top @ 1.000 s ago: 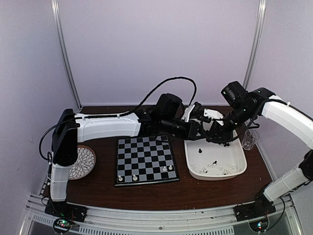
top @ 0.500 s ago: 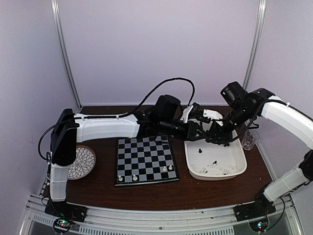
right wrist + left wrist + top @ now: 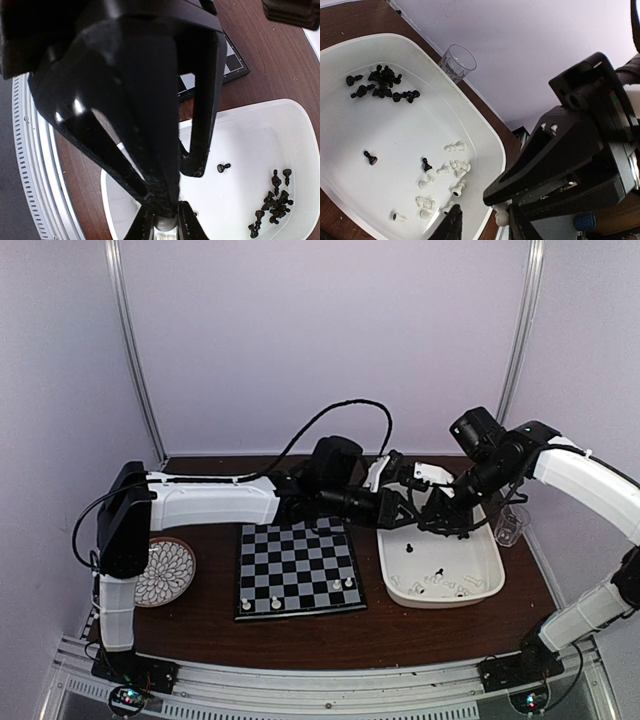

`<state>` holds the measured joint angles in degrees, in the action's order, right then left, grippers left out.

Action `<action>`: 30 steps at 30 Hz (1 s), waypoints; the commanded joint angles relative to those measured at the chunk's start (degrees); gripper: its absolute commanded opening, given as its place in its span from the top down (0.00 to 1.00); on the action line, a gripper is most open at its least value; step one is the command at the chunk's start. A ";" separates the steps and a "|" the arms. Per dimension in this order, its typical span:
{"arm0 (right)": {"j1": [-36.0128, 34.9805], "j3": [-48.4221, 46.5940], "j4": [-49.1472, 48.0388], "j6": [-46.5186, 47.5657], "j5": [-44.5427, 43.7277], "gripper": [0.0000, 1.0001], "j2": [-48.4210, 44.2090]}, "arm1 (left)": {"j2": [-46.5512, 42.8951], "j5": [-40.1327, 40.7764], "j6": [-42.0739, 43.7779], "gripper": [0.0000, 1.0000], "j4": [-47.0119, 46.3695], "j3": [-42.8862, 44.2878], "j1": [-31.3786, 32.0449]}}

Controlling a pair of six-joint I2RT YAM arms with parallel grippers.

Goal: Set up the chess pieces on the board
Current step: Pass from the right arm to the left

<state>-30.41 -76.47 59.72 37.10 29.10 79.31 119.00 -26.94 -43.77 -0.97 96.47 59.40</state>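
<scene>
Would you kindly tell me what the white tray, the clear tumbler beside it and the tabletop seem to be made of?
The white rounded tray looks like moulded plastic, smooth and glossy, with a rounded rim. The clear tumbler is transparent with bright rim highlights: glass or clear plastic, I cannot tell which. The dark brown tabletop has a reddish, wood-like look: possibly veneer or laminate.

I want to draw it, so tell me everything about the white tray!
The white tray is a shallow rounded rectangle, shiny like plastic, with a raised rim. It lies flat on the brown table, right of the board, a clear glass close beside it. Inside, black chess pieces huddle at one end, white chess pieces lie scattered at the other, and two black ones stand apart.
</scene>
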 commanded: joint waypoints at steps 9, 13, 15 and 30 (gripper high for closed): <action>0.00 0.19 -3.77 -0.37 -0.06 0.95 -0.30 | -3.28 -4.08 -1.94 0.64 -6.35 -2.71 0.26; 0.00 0.00 -3.12 0.15 0.79 0.94 -0.46 | -3.09 -3.47 -1.95 0.67 -5.10 -2.04 0.02; 0.00 0.00 -2.72 0.61 1.62 0.94 -0.62 | -3.19 -2.88 -2.55 0.67 -5.06 -2.51 -0.34; 0.00 -0.47 -1.82 1.57 3.27 0.94 -0.56 | -1.53 -4.61 -4.44 0.73 -5.95 -2.38 -1.25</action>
<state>-30.46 -76.18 57.25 38.39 31.42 79.29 116.27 -30.04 -47.81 -4.23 93.03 58.48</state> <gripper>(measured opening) 0.149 0.268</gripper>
